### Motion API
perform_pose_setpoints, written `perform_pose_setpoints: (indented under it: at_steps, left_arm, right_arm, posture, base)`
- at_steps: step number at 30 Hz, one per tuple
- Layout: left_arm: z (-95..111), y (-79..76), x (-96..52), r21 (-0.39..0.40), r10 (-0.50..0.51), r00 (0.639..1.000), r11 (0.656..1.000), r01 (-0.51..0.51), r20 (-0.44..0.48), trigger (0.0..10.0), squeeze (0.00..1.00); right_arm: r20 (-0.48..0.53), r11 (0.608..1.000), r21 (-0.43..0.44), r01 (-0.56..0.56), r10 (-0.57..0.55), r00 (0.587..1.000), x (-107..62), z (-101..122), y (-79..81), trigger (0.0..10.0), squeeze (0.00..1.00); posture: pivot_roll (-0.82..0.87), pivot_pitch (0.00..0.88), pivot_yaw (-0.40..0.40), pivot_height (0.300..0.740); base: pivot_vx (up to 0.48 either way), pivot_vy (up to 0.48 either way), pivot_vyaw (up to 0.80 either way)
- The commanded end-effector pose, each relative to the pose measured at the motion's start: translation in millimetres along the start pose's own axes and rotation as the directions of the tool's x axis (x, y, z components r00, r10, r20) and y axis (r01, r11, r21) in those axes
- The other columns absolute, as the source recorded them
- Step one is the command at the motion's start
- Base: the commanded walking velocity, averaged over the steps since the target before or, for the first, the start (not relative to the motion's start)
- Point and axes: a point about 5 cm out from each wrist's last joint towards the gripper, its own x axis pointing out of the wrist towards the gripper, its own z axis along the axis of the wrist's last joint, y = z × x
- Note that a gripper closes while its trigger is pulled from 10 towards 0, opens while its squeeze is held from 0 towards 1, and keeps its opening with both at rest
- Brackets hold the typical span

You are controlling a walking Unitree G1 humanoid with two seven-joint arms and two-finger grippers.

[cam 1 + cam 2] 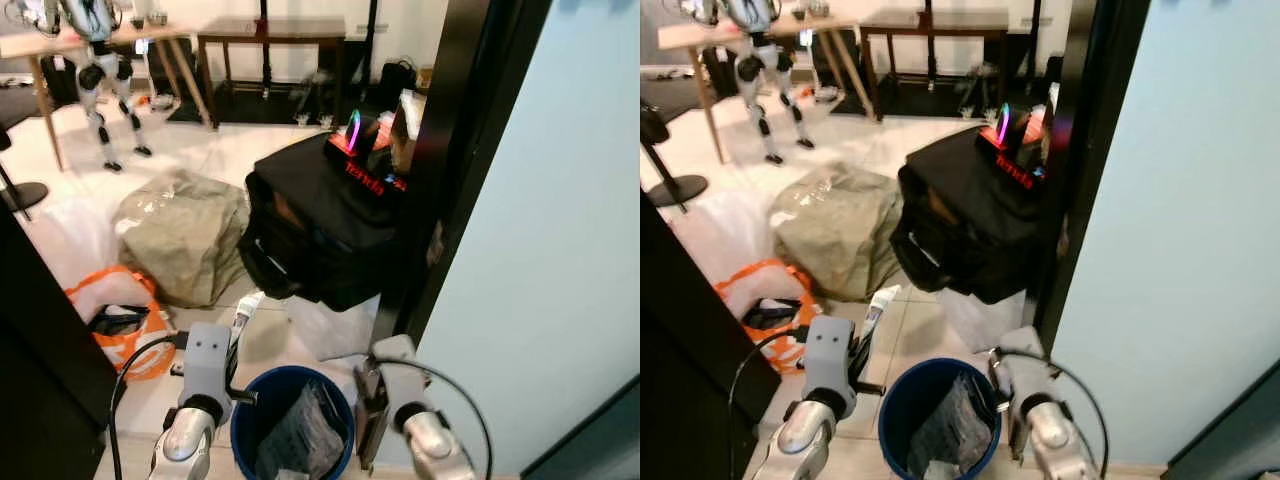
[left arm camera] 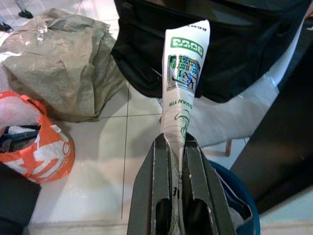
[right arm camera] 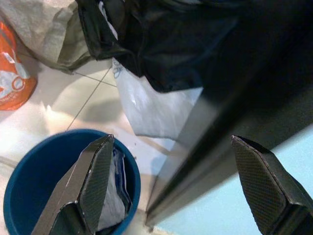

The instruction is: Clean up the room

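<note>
A blue bin (image 1: 240, 415) stands on the tiled floor just before me, with dark crumpled rubbish (image 1: 300, 435) inside it. My left gripper (image 2: 177, 147) is shut on a white paper wrapper with green print (image 2: 183, 83), held up beside the bin's left rim; the same wrapper (image 1: 244, 313) sticks up above the left wrist. My right gripper (image 3: 171, 171) is open with nothing between its fingers, hanging over the bin's right rim (image 3: 133, 178) next to a black door frame (image 3: 195, 161).
A black bag (image 1: 330, 225) lies on a white plastic sack (image 1: 335, 330) beyond the bin. A grey-green sack (image 1: 185, 235) and an orange-and-white bag (image 1: 125, 320) lie to the left. A wall and the door frame (image 1: 470, 150) close off the right. Tables and another robot (image 1: 105, 70) stand far back.
</note>
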Motion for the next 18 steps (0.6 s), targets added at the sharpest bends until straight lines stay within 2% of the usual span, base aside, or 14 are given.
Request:
perform_pose_setpoints:
  at_steps: [1, 6, 18]
  left_arm:
    - [-6.1, 8.0, -3.8, 0.005, 0.026, 0.999, 1.000, -0.026, -0.028, 10.0, 0.00]
    - [-5.7, 7.1, -2.9, 0.003, 0.021, 0.999, 1.000, -0.021, -0.027, 10.0, 0.00]
    - [-6.2, 8.7, -4.2, 0.018, 0.036, 0.999, 0.999, -0.035, -0.027, 10.0, 0.00]
  right_arm:
    - [-0.018, 1.000, 0.006, -0.026, 0.026, 0.999, -1.3, -3.9, 9.7, 10.0, 0.00]
    - [-0.019, 1.000, 0.006, -0.023, 0.023, 1.000, -2.1, -4.8, 8.7, 10.0, 0.00]
    - [-0.021, 1.000, 0.003, -0.027, 0.027, 0.999, -1.9, -5.2, 9.0, 10.0, 0.00]
  posture:
    - [0.01, 0.113, -0.008, 0.740]
    - [0.01, 0.114, -0.007, 0.740]
    - [0.01, 0.115, -0.011, 0.740]
  base:
    - [0.319, 0.000, 0.00]
    - [0.286, 0.000, 0.00]
    - [0.000, 0.000, 0.00]
